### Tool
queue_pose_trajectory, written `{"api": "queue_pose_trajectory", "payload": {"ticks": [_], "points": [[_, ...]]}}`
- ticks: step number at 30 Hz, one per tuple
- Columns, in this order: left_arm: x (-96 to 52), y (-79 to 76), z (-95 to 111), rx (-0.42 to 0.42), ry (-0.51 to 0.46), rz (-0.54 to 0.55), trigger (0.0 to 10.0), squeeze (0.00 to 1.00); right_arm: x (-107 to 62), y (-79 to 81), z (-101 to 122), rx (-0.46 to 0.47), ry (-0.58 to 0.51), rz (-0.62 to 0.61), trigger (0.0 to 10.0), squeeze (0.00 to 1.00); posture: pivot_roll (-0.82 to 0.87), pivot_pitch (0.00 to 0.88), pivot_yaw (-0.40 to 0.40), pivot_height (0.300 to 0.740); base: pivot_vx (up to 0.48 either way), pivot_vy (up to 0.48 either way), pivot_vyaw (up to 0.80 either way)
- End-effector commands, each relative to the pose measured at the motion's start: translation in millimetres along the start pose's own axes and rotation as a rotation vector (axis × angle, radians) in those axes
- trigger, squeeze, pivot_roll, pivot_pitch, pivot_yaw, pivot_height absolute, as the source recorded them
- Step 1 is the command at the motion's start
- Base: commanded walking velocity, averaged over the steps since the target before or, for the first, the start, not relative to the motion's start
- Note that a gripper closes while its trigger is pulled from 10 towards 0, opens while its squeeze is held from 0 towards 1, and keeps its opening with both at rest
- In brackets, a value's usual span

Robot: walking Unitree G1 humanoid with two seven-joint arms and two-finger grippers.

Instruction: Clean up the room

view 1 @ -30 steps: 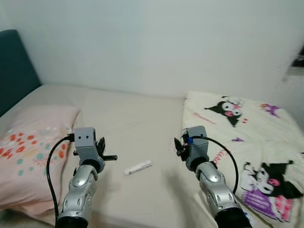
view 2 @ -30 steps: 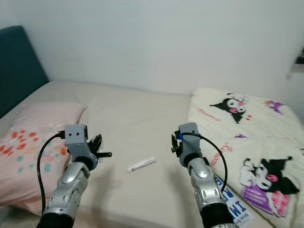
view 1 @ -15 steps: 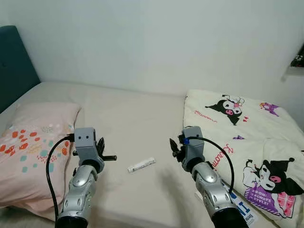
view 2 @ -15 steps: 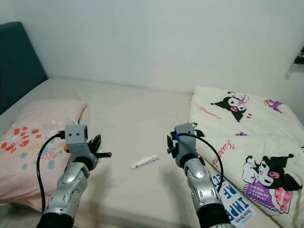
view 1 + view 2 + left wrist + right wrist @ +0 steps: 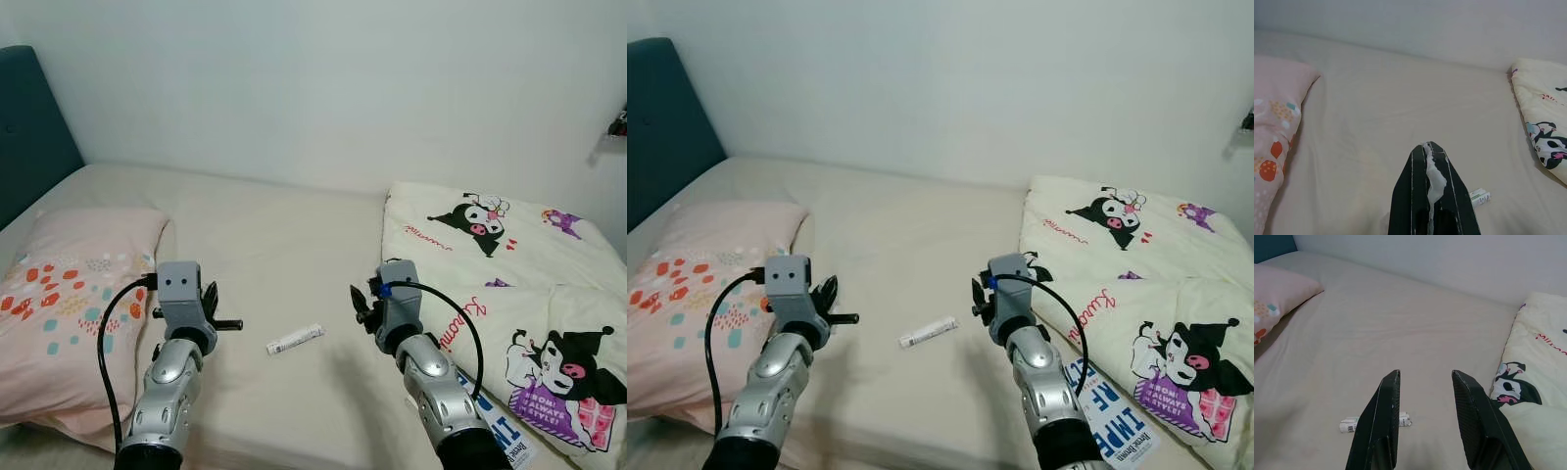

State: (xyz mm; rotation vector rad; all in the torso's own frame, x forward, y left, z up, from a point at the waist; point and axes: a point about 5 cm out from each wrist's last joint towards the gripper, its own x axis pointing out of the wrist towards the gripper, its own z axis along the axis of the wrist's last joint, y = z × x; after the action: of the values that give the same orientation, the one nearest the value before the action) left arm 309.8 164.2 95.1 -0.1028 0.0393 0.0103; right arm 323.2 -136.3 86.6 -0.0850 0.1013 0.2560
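In the right wrist view our right gripper point(image 5: 1425, 382), its black fingers parted, covers the middle of the small white tube with green print point(image 5: 1350, 425) lying on the beige bed sheet point(image 5: 1400, 333), and the print is too small to read. In the left wrist view our left gripper point(image 5: 1429, 147) hides most of that tube. The dark teal headboard point(image 5: 29, 127) and the pink spotted pillow point(image 5: 59, 294) are cut off by the left edge.

Beige bed point(image 5: 274, 235) with pillow point(image 5: 69, 294), tube point(image 5: 295, 340), blanket point(image 5: 509, 284).
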Motion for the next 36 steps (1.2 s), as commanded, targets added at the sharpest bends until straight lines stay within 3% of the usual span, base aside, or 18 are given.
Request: {"api": "queue_pose_trajectory", "payload": {"ticks": [1, 36], "points": [[0.5, 0.9, -2.4, 0.023, 0.01, -0.008, 10.0, 0.0, -1.3, -1.1, -2.6, 0.022, -0.001, -0.007, 10.0, 0.0, 0.0, 0.003, -0.017, 0.74, 0.0, 0.0, 0.0], [0.1, -4.2, -2.8, 0.031, 0.0, -0.037, 10.0, 0.0, -1.9, -1.0, -3.5, 0.028, 0.001, 0.0, 10.0, 0.0, -0.01, 0.0, -0.018, 0.74, 0.0, 0.0, 0.0]]}}
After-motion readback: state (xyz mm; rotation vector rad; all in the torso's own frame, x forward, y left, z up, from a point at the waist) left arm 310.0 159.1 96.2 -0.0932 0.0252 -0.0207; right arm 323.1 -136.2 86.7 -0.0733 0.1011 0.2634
